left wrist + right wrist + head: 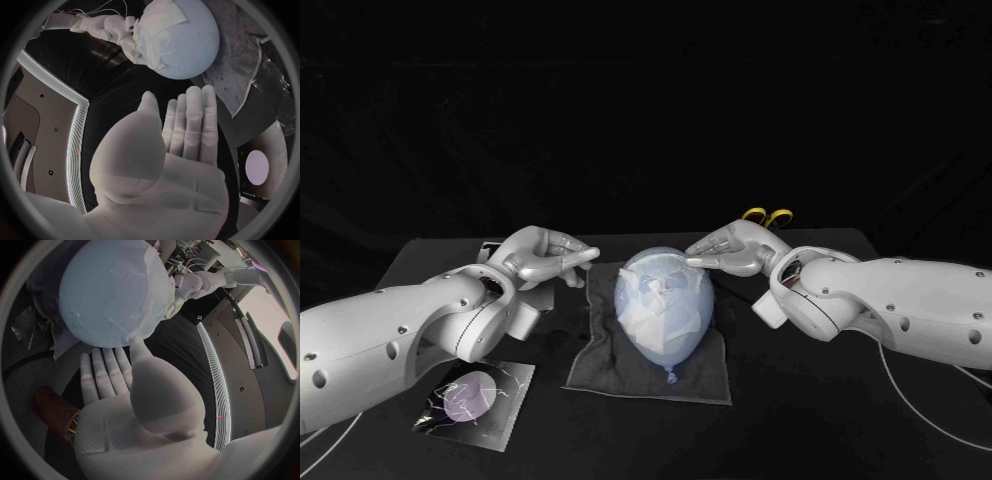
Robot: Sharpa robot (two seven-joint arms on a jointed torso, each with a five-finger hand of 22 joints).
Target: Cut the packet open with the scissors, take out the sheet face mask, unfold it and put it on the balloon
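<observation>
balloon: the balloon point(684, 290) is at frame centre on a cloth point(607, 372), long axis top-to-bottom, knot toward the bottom edge.
mask: the mask point(651, 318) lies draped over it.
left hand: my left hand point(545, 257) is at upper left of it, fingers straight, empty.
right hand: my right hand point(733, 248) is spread, thumb touching the mask.

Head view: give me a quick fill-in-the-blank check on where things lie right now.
The balloon lies on a grey ____. The sheet mask is draped over the ____. The opened packet lies beside the robot's ____ arm. The scissors behind the right hand have ____ handles.
Missing words: cloth; balloon; left; yellow.
</observation>
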